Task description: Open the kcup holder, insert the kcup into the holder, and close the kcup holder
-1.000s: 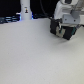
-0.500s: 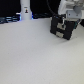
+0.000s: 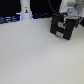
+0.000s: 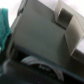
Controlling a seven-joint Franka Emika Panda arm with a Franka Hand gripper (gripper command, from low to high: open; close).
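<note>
Still, no legible writing on kcup holder (image 3: 62,28); hand (image 3: 66,18) above.

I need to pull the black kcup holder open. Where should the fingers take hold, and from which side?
Probably on the pull tab of one of the two front panels of the kcup holder, coming straight at that face, since the panels look like the only parts that would slide out. The arm hangs just above the box. A light pull tab shows on each panel in the blurred exterior view, and the wrist view shows a dark top and edge with light tabs at the right, but confirm up close.
</note>
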